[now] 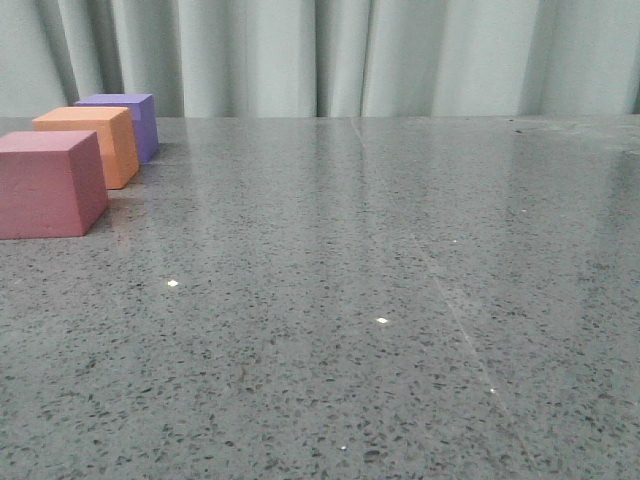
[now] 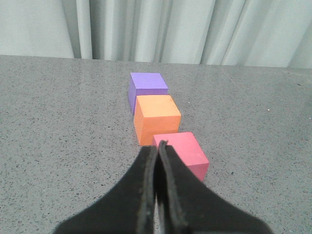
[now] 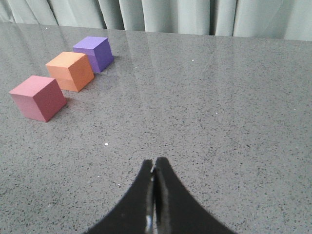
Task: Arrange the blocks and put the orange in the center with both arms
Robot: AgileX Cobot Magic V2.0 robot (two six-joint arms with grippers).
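Note:
Three cubes stand in a row at the table's left in the front view: a pink-red block [image 1: 45, 185] nearest, the orange block [image 1: 92, 143] in the middle, a purple block [image 1: 128, 122] farthest. The left wrist view shows the same row, purple [image 2: 147, 88], orange [image 2: 156, 118], pink-red [image 2: 184, 152]. My left gripper [image 2: 158, 145] is shut with nothing in it, above and just short of the pink-red cube. The right wrist view has the cubes far off: pink-red [image 3: 38, 97], orange [image 3: 70, 70], purple [image 3: 93, 52]. My right gripper [image 3: 154, 163] is shut and empty over bare table.
The grey speckled table [image 1: 400, 300] stretches wide to the right of the cubes. A pale curtain [image 1: 330, 55] hangs behind the table's far edge. Neither arm shows in the front view.

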